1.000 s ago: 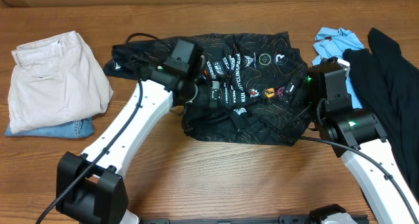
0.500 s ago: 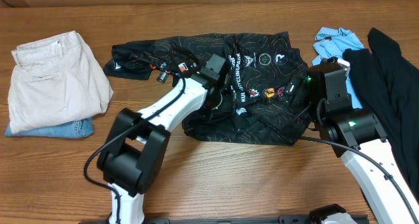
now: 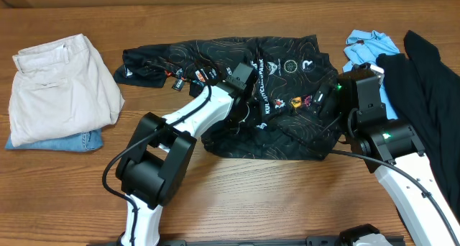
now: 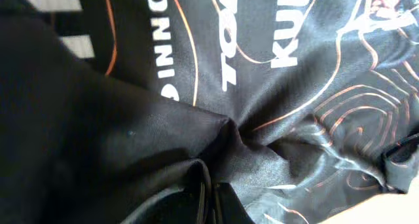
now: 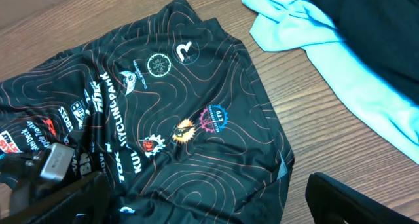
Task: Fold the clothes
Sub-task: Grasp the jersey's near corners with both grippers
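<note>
on the left, folded beige trousers (image 3: 61, 80) on top of a blue denim piece (image 3: 85, 140) (not part of this job). in the middle of the wooden table (image 3: 237, 196), the black jersey (image 3: 287, 62), spread out but bumpy, with one sleeve reaching toward the trousers.

what could go wrong: only a small pinch of smooth cloth in the left gripper (image 4: 208, 185), so might slip out on a pull. might also drag the whole jersey into a heap and not a neat fold. further right, could catch the light blue shirt (image 3: 359, 48), just beside the jersey's right edge and partly under a black garment (image 3: 428, 80).

left arm stretched far in, low over the jersey's middle, fingers squeezed together on a bunched fold, by the look of the wrinkles. right gripper (image 5: 209, 207) hanging above the jersey's right side, fingers wide apart, holding nothing, arm bent in from the bottom right.
</note>
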